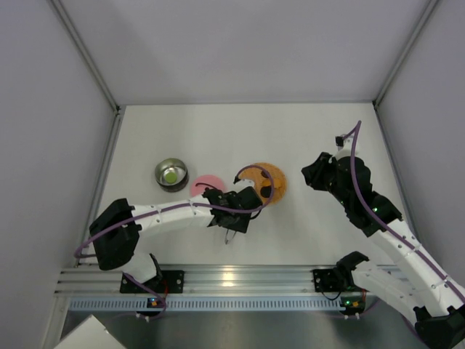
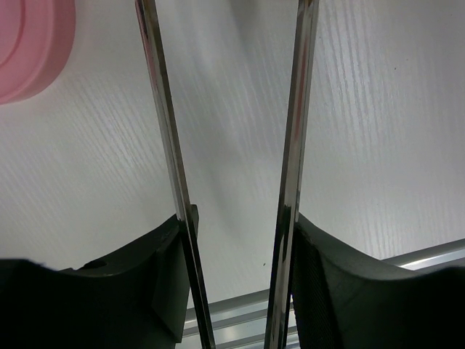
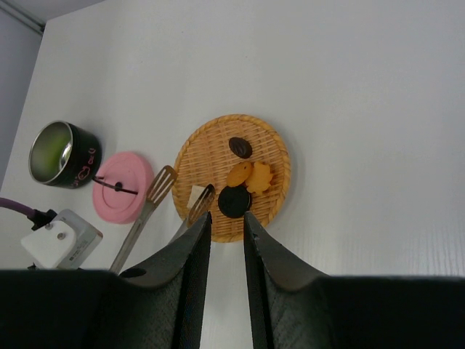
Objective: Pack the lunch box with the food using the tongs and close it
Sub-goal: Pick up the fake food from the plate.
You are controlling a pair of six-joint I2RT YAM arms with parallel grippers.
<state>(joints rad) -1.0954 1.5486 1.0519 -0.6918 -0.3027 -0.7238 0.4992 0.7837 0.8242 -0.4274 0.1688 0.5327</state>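
Tongs (image 2: 293, 145) squeezed partway in my left gripper (image 2: 238, 247), tips at the woven plate's (image 3: 283, 156) left rim to reach food (image 3: 240, 174); right gripper (image 3: 227, 225) slightly parted, empty.

I can read no word, number or brand in any of my views. The dark outer wall of the lunch box (image 3: 67, 155) carries a small pink print, but it is too small for me to make out. The pink lid (image 3: 122, 187) lying beside it on the surface has a black curved handle, and I can read no letter or figure on it.
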